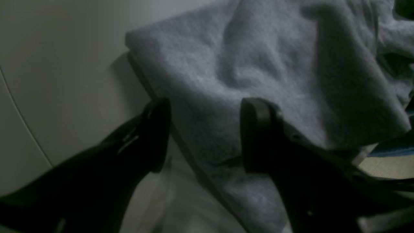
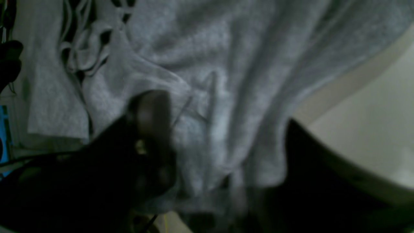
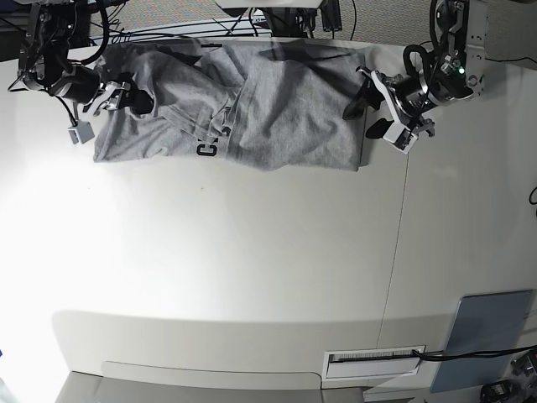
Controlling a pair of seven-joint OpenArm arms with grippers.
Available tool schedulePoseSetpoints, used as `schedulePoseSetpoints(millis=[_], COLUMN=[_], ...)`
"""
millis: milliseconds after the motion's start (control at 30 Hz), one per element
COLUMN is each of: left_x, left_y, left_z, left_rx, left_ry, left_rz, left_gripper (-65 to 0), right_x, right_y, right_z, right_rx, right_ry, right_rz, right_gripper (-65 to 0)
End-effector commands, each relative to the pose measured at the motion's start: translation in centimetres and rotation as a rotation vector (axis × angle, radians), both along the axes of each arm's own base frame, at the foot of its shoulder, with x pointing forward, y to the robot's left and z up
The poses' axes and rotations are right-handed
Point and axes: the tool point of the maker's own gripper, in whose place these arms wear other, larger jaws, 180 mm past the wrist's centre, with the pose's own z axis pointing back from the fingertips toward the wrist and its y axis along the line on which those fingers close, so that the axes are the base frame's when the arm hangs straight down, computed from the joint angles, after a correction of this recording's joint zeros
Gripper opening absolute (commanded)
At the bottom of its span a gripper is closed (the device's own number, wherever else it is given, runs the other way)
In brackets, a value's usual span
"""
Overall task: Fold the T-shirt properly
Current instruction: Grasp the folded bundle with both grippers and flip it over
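In the left wrist view, the left gripper has its two dark fingers partly open, released. One finger lies over the bare white table; the other hangs above the grey T-shirt. The shirt's straight folded edge runs diagonally between the two fingers, with a corner of the cloth further up. The fabric is softly rumpled. A sliver of blue shows at the right edge, too small to identify.

In the right wrist view, the picture is dim and blurred. The right gripper has its fingers set apart, with a gathered, wrinkled swathe of the T-shirt lying between and over them. Whether the pads actually press the cloth, I cannot tell. Black lettering shows among the crumpled folds at the upper left. Pale table appears at the right.

In the base view, the T-shirt lies spread across the far end of the table, partly folded over itself, with black block letters visible near its front edge. The left gripper sits at the shirt's right-hand edge, fingers parted above that edge. The right gripper is at the shirt's left-hand end, on the bunched cloth. A blue-grey pad lies at the near right corner, well apart from the shirt. No container appears in any view.
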Motion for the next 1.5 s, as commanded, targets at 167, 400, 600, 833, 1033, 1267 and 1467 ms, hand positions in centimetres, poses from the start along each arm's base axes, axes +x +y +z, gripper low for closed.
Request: schedulePoseSetpoints(millis=[167,400,600,833,1033,1267,1467], left_x=[0.5,0.3,0.3,0.1,-0.1,0.2,0.2], left_y=[-0.1,0.0,0.1,0.1,0.2,0.7,0.8], left_z=[1.0,0.7,0.6,0.5,0.3,0.0,-0.1], left_rx=[-0.023,-0.008,-0.005,-0.003,0.008,0.026,0.040], left_ry=[-0.034,-0.016,-0.016,-0.011,0.004,0.012,0.011], left_rz=[0.003,-0.002,-0.003,-0.003,-0.008,0.023,0.021], left_gripper=[-32.2,-32.2,-32.2,-32.2,-32.2,-32.2,-32.2], right_x=[-1.5,2.4,4.2,4.3,3.6,3.3,1.3], right_y=[-2.1,-4.3,-1.0,6.3,14.8,21.8,26.7], right_z=[-1.5,5.8,11.7,14.3,12.8,11.9,11.1], right_rx=[-0.155,-0.288,-0.367,-0.238,-0.102,-0.116,-0.044], right_ry=[0.073,-0.156,-0.341,-0.475,-0.466,-0.481,-0.458], right_rz=[0.033,0.019,0.081,0.104,0.238,0.324,0.425], right_gripper=[-65.0,-65.0,-65.0,-65.0,-65.0,-65.0,-65.0])
